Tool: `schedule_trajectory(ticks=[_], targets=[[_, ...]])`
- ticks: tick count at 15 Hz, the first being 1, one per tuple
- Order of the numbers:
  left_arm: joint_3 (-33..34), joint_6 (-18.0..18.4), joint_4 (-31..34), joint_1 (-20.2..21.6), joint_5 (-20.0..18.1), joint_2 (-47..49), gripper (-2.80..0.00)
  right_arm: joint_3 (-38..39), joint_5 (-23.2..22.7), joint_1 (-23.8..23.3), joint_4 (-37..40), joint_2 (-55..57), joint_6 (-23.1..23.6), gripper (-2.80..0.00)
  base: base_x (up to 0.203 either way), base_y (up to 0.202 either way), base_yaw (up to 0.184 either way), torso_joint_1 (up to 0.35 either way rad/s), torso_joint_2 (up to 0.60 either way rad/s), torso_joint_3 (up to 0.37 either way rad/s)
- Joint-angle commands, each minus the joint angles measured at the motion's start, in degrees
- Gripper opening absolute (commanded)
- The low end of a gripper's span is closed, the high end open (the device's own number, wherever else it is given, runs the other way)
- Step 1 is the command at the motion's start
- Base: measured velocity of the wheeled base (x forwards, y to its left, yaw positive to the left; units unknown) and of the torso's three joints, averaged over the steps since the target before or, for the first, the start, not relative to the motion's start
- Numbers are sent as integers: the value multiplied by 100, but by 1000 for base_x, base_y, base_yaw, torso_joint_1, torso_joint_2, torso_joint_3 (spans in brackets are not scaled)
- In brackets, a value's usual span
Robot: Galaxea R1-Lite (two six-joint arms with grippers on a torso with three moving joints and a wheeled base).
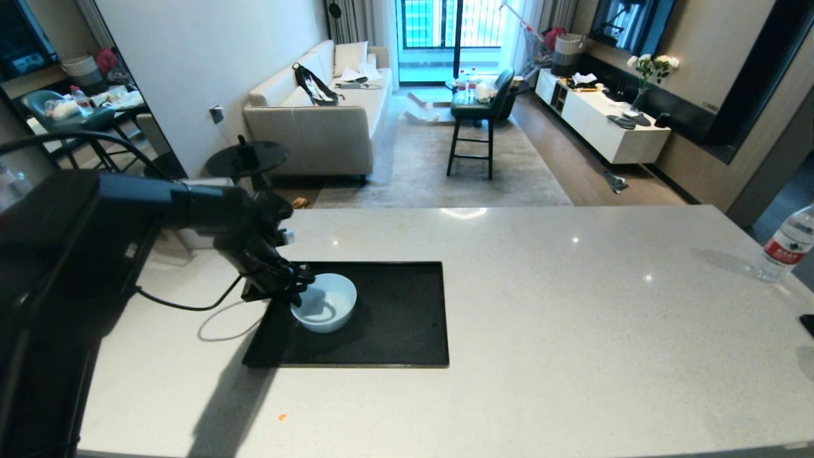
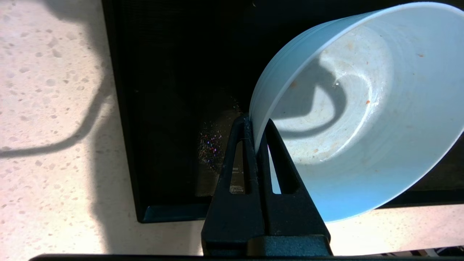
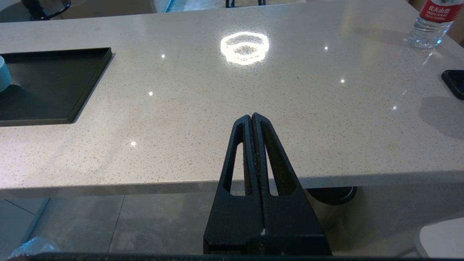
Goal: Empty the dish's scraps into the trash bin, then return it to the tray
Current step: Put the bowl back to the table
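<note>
My left gripper [image 1: 299, 286] [image 2: 255, 123] is shut on the rim of the dish [image 1: 327, 308] [image 2: 362, 108], a small light-blue bowl. One finger is inside the rim and one outside. The dish hangs tilted, low over the left part of the black tray [image 1: 394, 318] [image 2: 163, 108]; I cannot tell whether it touches. Inside it are only faint orange specks and smears. The scraps and the trash bin are out of view. My right gripper [image 3: 251, 116] is shut and empty, parked in front of the counter's near edge. The tray [image 3: 47, 83] and a sliver of the dish [image 3: 3, 72] show far to its side.
A water bottle [image 1: 787, 245] [image 3: 433, 21] stands at the counter's right edge, with a black phone [image 1: 807, 324] [image 3: 453, 83] near it. One orange crumb [image 1: 282, 417] lies on the counter in front of the tray. A dark round thing [image 3: 331, 195] sits under the counter's edge.
</note>
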State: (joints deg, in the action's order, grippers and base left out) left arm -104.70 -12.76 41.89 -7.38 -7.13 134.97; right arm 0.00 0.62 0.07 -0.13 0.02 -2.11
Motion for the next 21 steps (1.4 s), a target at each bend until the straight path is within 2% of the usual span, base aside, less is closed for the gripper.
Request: schedule_trajectory(ticks=[1, 7, 8, 15, 18, 21], targets=[[-6, -7, -6, 79, -5, 126, -280, 0, -1, 1, -4, -2, 0, -280, 0, 0, 0, 0, 0, 0], [105, 11, -6, 253, -16, 77, -280, 0, -1, 1, -4, -2, 0, -280, 0, 0, 0, 0, 0, 0], [154, 11, -6, 255, -30, 55, 0, 0, -1, 1, -4, -2, 0, -280, 0, 0, 0, 0, 0, 0], [325, 20, -6, 266, -64, -489, 0, 0, -1, 1, -4, -2, 0, -280, 0, 0, 0, 0, 0, 0], [496, 33, -6, 251, -53, -1165, 0, 0, -1, 1, -4, -2, 0, -280, 0, 0, 0, 0, 0, 0], [996, 58, -22, 234, -32, -2191, 0, 0, -1, 1, -4, -2, 0, -280, 0, 0, 0, 0, 0, 0]])
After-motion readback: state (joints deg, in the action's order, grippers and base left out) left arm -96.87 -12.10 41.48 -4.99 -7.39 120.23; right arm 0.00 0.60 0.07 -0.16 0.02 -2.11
